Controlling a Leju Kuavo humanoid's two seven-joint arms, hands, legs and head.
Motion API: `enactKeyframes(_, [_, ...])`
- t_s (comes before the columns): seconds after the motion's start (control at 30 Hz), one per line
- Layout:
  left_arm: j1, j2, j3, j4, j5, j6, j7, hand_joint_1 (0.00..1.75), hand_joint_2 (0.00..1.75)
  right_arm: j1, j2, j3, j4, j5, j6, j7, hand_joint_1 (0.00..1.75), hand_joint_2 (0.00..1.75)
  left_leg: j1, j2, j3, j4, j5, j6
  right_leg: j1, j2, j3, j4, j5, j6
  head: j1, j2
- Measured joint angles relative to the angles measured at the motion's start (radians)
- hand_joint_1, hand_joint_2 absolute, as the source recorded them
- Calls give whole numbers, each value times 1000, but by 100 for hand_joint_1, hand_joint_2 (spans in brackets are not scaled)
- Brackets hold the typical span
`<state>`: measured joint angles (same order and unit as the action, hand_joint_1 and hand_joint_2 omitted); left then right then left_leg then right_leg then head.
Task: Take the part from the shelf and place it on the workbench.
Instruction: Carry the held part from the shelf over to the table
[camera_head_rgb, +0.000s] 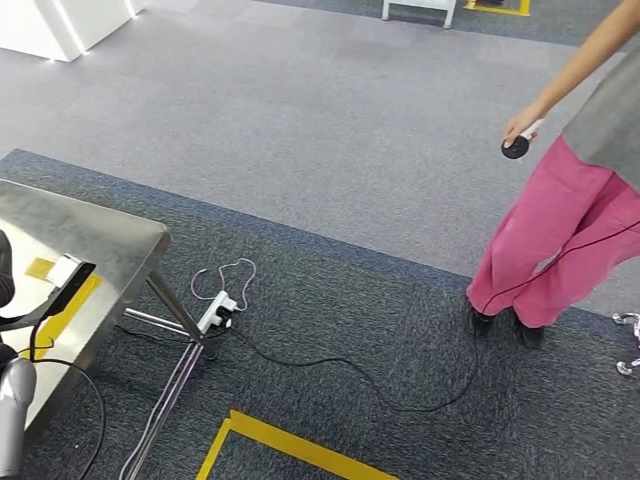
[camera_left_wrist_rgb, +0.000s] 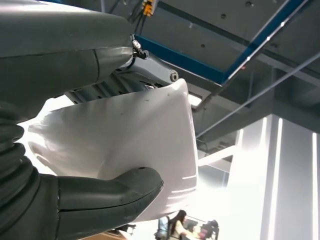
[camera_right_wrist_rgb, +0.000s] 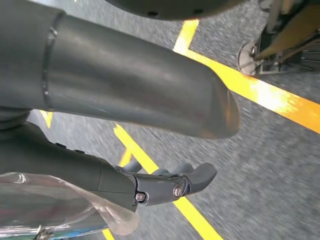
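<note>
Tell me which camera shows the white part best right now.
Left wrist view: the white part sits close up, held between the left hand's thumb and fingers. I can't pick it out in the head or right wrist views.

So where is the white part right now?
The white part is in the robot's left hand, gripped between its thick grey thumb and darker fingers in the left wrist view, with the ceiling beams behind it.

**Open carpet ahead, table at left, person at right**

A steel table (camera_head_rgb: 98, 240) fills the near left, its slanted legs (camera_head_rgb: 177, 345) reaching onto the carpet. A power strip (camera_head_rgb: 215, 312) and black cable (camera_head_rgb: 362, 375) cross the near floor. A person (camera_head_rgb: 573, 230) stands at right. Grey carpet (camera_head_rgb: 317, 130) lies open beyond.
</note>
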<state>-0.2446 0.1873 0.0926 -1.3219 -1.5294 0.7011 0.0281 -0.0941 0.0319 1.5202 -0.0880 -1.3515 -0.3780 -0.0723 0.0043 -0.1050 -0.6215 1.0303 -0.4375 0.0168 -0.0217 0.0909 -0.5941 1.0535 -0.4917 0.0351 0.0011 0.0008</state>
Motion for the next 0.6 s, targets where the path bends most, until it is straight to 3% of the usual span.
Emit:
enactKeyframes(0.03, [-4,2,-9,4,-1,0,3,175,175,0,0,0,0,0,0,0,0,0,1,-12,-5,2,1,-7,-2,15,8,-15,-1,-2,0,0])
enactKeyframes(0.1, [-10,7,-27,11,-2,0,12,175,175,0,0,0,-1,-1,0,0,0,0,6,-35,-12,0,7,-19,0,-6,13,-21,0,-12,2,0])
enactKeyframes(0.13, [-12,11,-36,16,-2,0,17,175,175,-1,0,0,-1,-2,0,0,0,0,5,-26,-16,6,3,-23,0,-20,16,-24,1,-18,0,0])
enactKeyframes(0.17, [-17,13,-44,20,-3,0,21,175,175,-1,0,0,-1,-2,0,0,0,0,4,-4,-26,27,-10,-27,0,-35,20,-27,2,-24,-2,0])
enactKeyframes(0.23, [-29,15,-64,27,-3,0,29,175,175,0,-1,0,-1,-3,0,-1,0,0,1,60,-72,130,-64,-33,4,-66,25,-30,1,-34,-8,0])
enactKeyframes(0.3, [-36,15,-84,36,-3,0,34,175,175,1,-1,0,-1,-4,0,-1,0,0,3,87,-131,256,-113,-38,8,-99,27,-31,-3,-39,-10,0])
enactKeyframes(0.33, [-36,16,-92,40,-3,0,36,175,175,1,-1,0,-1,-4,0,-1,0,0,3,91,-143,283,-115,-38,9,-114,29,-31,-6,-40,-10,0])
enactKeyframes(0.37, [-36,16,-99,45,-3,0,37,175,175,1,-1,0,-1,-5,0,-2,0,0,4,93,-137,272,-99,-37,10,-129,31,-31,-9,-40,-10,0])
enactKeyframes(0.4, [-38,16,-104,48,-3,0,39,175,175,1,-1,0,-1,-6,0,-3,0,0,3,99,-111,222,-67,-33,11,-143,35,-31,-12,-39,-10,0])
enactKeyframes(0.47, [-44,18,-115,52,-3,0,42,175,175,0,0,0,-1,-6,0,-5,0,0,-8,145,-40,86,-11,-20,16,-168,45,-30,-20,-34,-10,0])
enactKeyframes(0.53, [-52,20,-124,55,-3,0,44,175,175,-1,0,0,-1,-6,0,-6,0,0,-23,182,-4,13,-1,-7,21,-192,51,-30,-27,-26,-10,0])
enactKeyframes(0.6, [-56,24,-129,58,-4,0,46,175,175,-5,1,0,-2,-6,0,-7,0,0,-27,166,-1,2,-5,3,23,-217,57,-34,-33,-16,-9,0])
